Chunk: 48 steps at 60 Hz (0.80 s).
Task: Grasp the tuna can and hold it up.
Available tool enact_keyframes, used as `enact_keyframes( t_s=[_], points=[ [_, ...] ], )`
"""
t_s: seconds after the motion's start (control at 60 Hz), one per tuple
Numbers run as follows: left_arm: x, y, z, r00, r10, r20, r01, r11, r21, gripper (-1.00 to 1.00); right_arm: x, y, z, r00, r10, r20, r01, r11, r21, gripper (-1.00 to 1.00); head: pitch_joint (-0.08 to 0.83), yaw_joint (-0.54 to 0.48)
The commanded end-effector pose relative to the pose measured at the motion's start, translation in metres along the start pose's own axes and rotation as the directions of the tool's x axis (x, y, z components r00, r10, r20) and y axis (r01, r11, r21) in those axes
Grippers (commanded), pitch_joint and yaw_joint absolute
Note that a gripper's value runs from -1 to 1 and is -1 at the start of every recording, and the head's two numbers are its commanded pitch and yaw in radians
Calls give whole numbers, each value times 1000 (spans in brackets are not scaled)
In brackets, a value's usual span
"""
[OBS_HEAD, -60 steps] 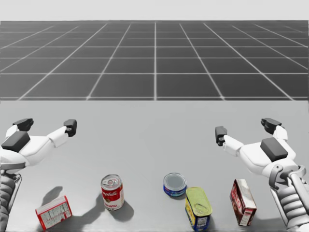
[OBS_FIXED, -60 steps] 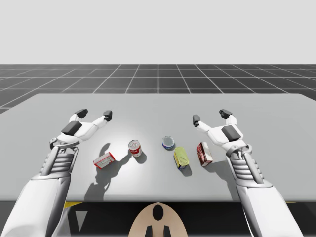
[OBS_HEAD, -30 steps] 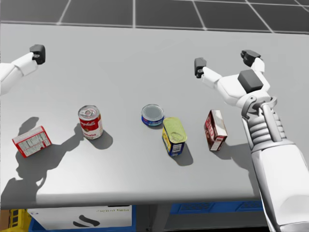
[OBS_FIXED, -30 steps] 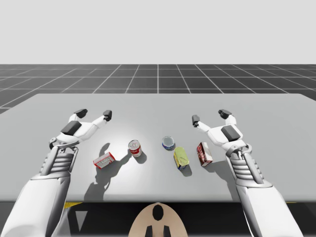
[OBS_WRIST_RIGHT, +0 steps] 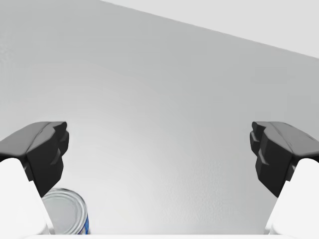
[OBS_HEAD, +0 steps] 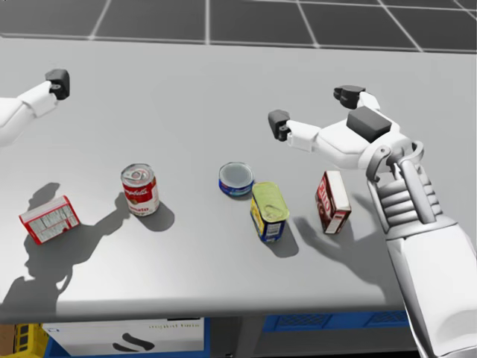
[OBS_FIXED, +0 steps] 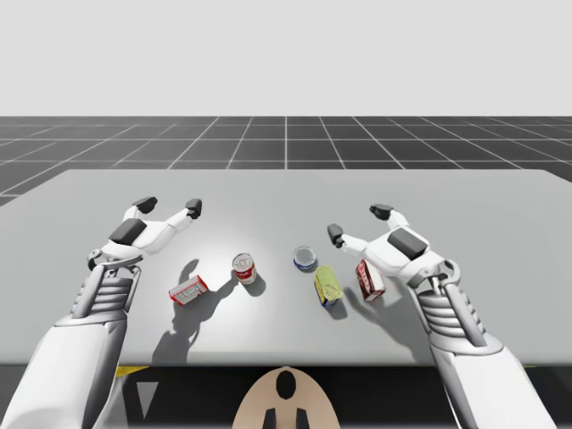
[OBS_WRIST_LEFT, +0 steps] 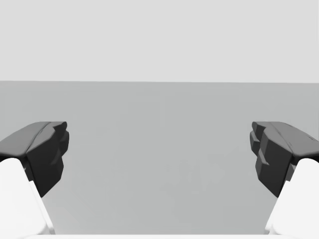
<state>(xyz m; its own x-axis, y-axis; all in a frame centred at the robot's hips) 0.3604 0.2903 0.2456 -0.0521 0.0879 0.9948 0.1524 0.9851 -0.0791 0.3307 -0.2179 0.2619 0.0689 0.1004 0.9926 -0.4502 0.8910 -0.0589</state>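
Five goods on one grey table (OBS_FIXED: 286, 197), entered largest first. Arms: the right gripper (OBS_HEAD: 313, 108) hangs above the tabletop with its fingers spread wide and nothing between them, just past the cluster of cans; the left gripper (OBS_FIXED: 170, 206) is likewise spread and empty, well apart from the middle goods. Oblong yellow-topped can (OBS_HEAD: 269, 211), standing at the centre. Dark red box (OBS_HEAD: 332, 201), upright, just beside it on the right arm's side. Red-and-white box (OBS_HEAD: 49, 219), standing on its narrow edge near the left arm. Red-and-white can (OBS_HEAD: 140, 189), upright. Tuna can (OBS_HEAD: 236, 179), short, blue-sided, silver-lidded: rests on the table at the middle, close beside the yellow-topped can, whether touching cannot be told; in the right wrist view it sits low beside one finger, not between the two. Orientation: flat on its base, lid up, axis vertical, wider than tall, so no sideways long axis. Progress, as judged: nothing done, can untouched; approach, closing and lift all remain
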Motion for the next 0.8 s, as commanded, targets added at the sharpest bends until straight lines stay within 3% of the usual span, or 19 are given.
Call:
enact_keyframes(
  t_s=[0.017,0.167,0.6,0.8],
  points=[
    [0,0,0,1000,1,-1,-1,1000,0,-1000,7,18,-3,993,0,-115,14,993,116,-1000,661,-88],
    [0,1,0,1000,1,-4,-1,1000,0,-1000,0,34,-15,973,21,-229,25,981,195,-1000,661,-82],
    [1,1,-1,1000,7,1,-7,1000,-7,-1000,-17,63,-48,920,105,-377,14,954,299,-1000,663,-77],
    [1,1,0,1000,7,1,-7,1000,-10,-1000,-30,65,-62,881,137,-453,4,955,297,-1000,665,-75]
  ],
)
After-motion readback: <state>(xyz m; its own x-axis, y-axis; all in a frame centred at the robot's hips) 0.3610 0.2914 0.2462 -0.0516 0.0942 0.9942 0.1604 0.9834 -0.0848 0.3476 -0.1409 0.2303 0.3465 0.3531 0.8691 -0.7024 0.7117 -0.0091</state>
